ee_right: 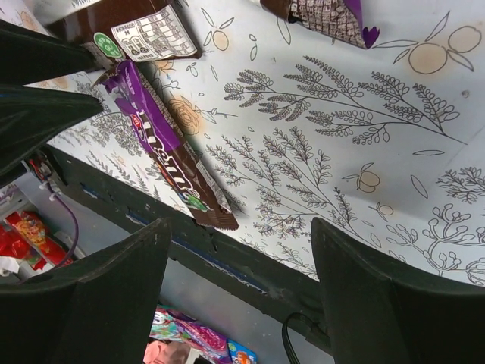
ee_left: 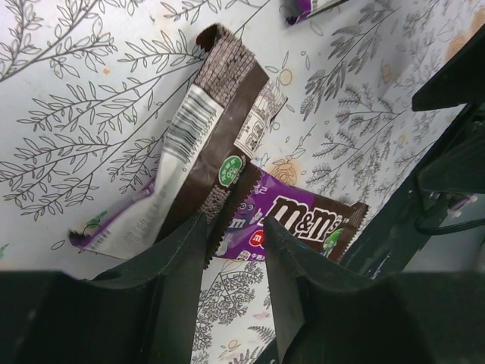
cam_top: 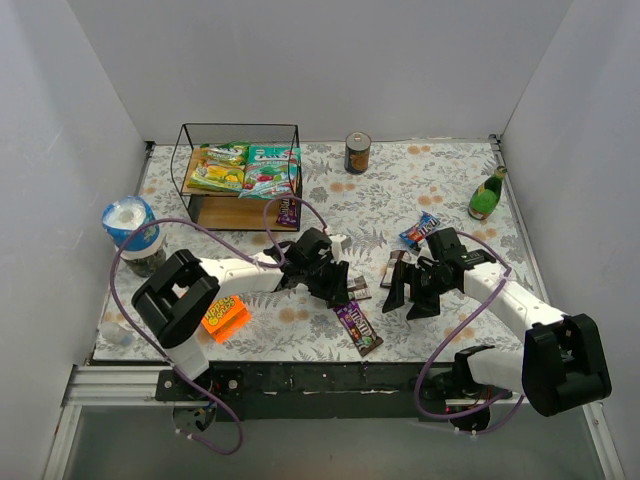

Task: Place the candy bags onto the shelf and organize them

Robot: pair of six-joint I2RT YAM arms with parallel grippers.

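The shelf (cam_top: 240, 128) stands at the back left, with the yellow-green bag (cam_top: 221, 170) and the teal bag (cam_top: 271, 170) on its top board. A small purple packet (cam_top: 288, 211) lies on its lower board. My left gripper (cam_top: 340, 290) is narrowly open, low over the near end of a brown packet (ee_left: 220, 144); the packet's jagged edge lies against the inner side of one finger (ee_left: 182, 258). A purple M&M's packet (ee_left: 307, 220) lies beside it and also shows in the top view (cam_top: 358, 328). My right gripper (cam_top: 405, 298) is wide open and empty, near another brown packet (cam_top: 395, 268). A blue packet (cam_top: 420, 230) lies farther back.
A can (cam_top: 357, 153) and a green bottle (cam_top: 487, 195) stand at the back right. A blue-and-white tub (cam_top: 132, 228) stands at the left. The orange flat package (cam_top: 225, 316) lies near the front edge (cam_top: 300, 365). The two arms are close together at mid-table.
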